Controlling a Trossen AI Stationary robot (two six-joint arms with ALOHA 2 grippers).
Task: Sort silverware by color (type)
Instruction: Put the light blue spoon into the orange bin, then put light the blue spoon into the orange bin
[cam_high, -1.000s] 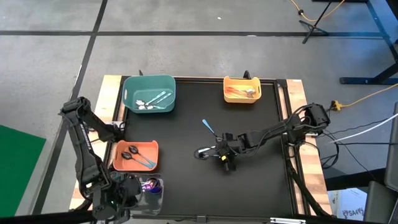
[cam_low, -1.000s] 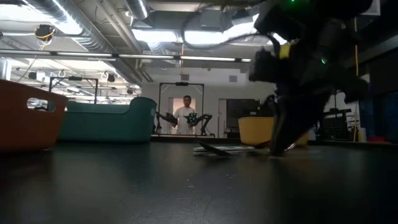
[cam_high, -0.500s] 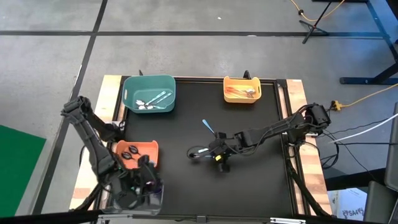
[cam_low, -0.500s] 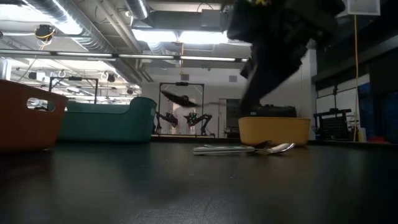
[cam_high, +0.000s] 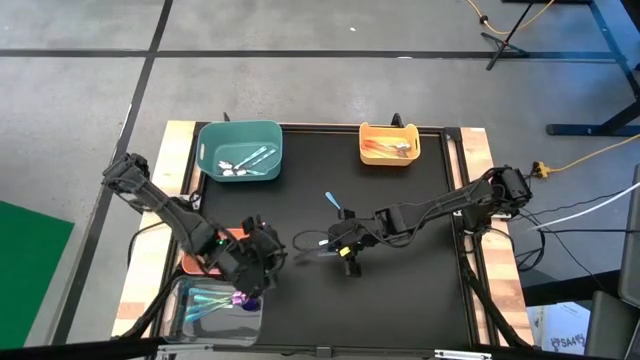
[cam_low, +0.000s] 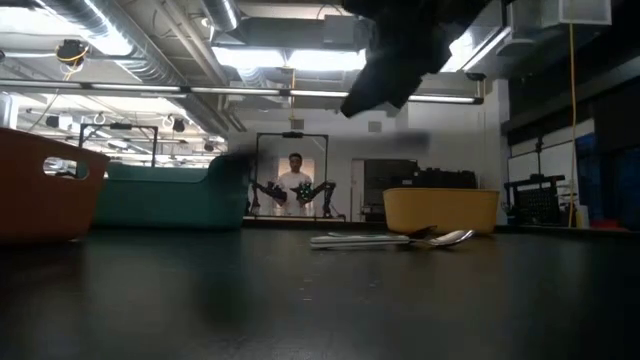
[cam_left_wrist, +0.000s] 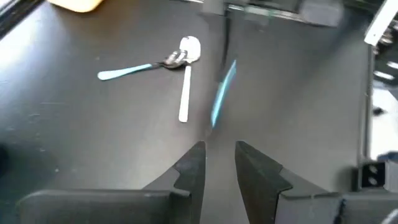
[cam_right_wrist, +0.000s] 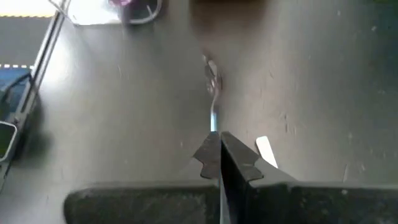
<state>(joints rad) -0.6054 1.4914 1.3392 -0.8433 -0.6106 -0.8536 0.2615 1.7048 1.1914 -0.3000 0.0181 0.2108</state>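
Observation:
My right gripper (cam_high: 341, 243) (cam_right_wrist: 217, 149) hangs over the table's middle, shut on a thin spoon (cam_high: 311, 240) (cam_right_wrist: 212, 93) with a bluish sheen. That spoon points toward my left gripper (cam_high: 272, 258) (cam_left_wrist: 219, 158), which is open with a narrow gap and touches nothing. In the left wrist view the held spoon (cam_left_wrist: 222, 93) is blurred. A teal spoon (cam_high: 335, 204) (cam_left_wrist: 127, 70) and a silver spoon (cam_left_wrist: 185, 84) lie flat on the mat, meeting at their bowls. The low view shows these spoons (cam_low: 390, 238) and the raised right gripper (cam_low: 405, 50). My right gripper pinches the spoon by the end of its handle (cam_right_wrist: 213, 126) between its two fingertips. The fingers lie along the spoon, coming from the table's right. The spoon sticks out past the fingertips toward the table's left, lifted clear of the mat, bowl end (cam_right_wrist: 211, 68) foremost.
A teal bin (cam_high: 240, 150) with silver and teal spoons stands far left, and a yellow bin (cam_high: 390, 145) with copper spoons far right. An orange bin (cam_high: 200, 262) is partly under my left arm. A clear bin (cam_high: 215, 305) with teal and purple spoons sits near left. A person (cam_low: 295, 185) stands beyond the table.
My right gripper has risen off the mat and moved a little toward the table's left, carrying the spoon clear. My left arm has swung from the clear bin at the near left toward the table's middle, uncovering that bin and covering part of the orange one.

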